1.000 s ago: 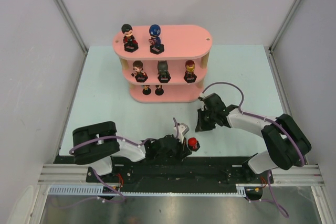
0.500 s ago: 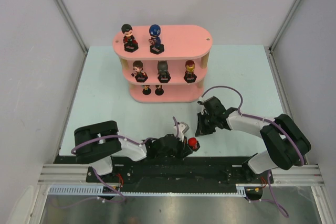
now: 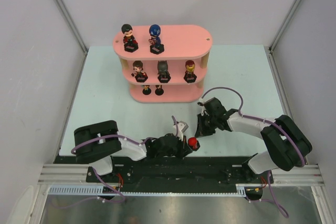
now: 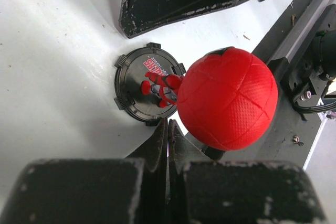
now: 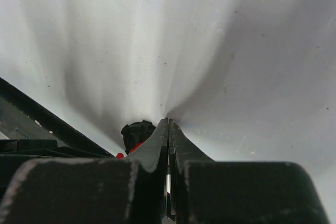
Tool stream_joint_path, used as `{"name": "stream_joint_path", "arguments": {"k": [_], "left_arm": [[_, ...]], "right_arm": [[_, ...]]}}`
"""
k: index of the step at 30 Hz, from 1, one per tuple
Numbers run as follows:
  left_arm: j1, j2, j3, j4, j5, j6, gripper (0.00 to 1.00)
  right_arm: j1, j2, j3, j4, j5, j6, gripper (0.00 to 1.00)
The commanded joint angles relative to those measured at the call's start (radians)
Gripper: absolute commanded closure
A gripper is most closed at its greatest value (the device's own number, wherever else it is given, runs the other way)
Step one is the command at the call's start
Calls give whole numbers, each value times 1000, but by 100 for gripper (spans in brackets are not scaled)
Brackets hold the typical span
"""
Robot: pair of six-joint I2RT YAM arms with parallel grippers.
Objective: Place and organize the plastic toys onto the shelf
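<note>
The shelf [image 3: 178,40] stands far centre on the table [image 3: 105,93] and carries the shelved figurines [image 3: 164,70]: two top, three middle, two bottom. The left gripper [image 4: 168,127], jaws clenched and empty, sits just beside the red-headed figurine [image 4: 226,98] standing on the table. The right gripper [image 5: 168,124], jaws clenched and empty, is near it.

One pink shelf [image 3: 181,40] with three tiers bears seven figurines [image 3: 127,36]: two on top, three in the middle, two half-hidden at the bottom. One red-headed figurine [image 4: 227,98] stands on the counter [image 3: 105,98]. There are two claws: left claw [image 4: 168,129], right claw [image 5: 168,129].
</note>
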State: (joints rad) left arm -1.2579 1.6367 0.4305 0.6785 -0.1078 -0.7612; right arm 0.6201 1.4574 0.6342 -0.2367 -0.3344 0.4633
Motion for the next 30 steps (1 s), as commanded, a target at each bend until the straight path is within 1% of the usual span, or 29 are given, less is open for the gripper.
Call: {"name": "stream_joint_path", "arguments": {"k": [1, 22, 30], "left_arm": [[11, 26, 7, -74, -44, -10, 100], [46, 61, 11, -80, -32, -36, 100], [55, 75, 27, -106, -27, -35, 100]], "right_arm": [[7, -25, -33, -36, 24, 6, 100], [29, -51, -53, -61, 24, 17, 100], [29, -60, -64, -49, 26, 29, 100]]}}
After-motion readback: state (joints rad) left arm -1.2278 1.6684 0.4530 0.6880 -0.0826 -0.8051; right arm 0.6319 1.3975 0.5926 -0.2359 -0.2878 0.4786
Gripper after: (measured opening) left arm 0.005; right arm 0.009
